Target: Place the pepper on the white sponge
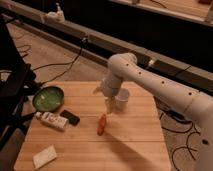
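1. Camera view: looking down on a wooden bench (135, 142), with dark cables strewn over the floor around it.
2. Reaching in from the right, a white arm (155, 85), bent downward over the middle of the bench.
3. At the arm's end, the tool (108, 106): pointing down, just left of the white cup (122, 99) and hanging right above the far end of the pepper (101, 124). Open wide, not touching the pepper.
4. Pepper lying flat on bare wood near the middle of the bench, not lifted, close to the cup.
5. White sponge (44, 156) lying flat near the front left corner, well apart from the pepper and the tool.
6. At the left edge, a green bowl (48, 98). In front of it, a white bottle (51, 120) on its side, with a black rectangular object (70, 117) just beside it, between bottle and pepper.
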You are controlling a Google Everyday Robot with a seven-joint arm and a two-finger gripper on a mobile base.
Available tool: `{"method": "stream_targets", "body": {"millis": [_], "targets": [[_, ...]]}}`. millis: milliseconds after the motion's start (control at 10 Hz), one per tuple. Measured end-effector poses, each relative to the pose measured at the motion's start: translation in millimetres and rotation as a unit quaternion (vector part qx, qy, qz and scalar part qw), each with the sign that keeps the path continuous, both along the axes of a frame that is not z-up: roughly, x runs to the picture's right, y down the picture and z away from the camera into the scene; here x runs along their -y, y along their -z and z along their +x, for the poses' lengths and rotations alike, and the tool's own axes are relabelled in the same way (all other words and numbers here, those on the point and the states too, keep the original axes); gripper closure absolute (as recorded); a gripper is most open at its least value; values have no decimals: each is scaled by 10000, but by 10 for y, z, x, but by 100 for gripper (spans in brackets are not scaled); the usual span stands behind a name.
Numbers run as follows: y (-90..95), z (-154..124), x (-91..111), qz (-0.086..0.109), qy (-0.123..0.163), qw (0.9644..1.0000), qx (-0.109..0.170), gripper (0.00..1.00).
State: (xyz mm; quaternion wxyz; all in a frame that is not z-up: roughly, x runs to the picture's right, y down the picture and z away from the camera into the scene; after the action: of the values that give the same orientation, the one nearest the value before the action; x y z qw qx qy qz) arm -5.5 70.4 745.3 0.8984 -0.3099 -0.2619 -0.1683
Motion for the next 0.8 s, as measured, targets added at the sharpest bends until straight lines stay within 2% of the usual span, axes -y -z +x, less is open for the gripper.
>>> {"method": "stream_targets", "body": {"millis": [100, 300, 500, 800], "targets": [[-10, -4, -23, -2, 42, 10000, -3, 20], [-101, 29, -240, -77, 285, 9995, -62, 20], [-210, 0, -431, -113, 413, 9990, -116, 20], [-475, -120, -830, -279, 372, 9988, -177, 20]]}}
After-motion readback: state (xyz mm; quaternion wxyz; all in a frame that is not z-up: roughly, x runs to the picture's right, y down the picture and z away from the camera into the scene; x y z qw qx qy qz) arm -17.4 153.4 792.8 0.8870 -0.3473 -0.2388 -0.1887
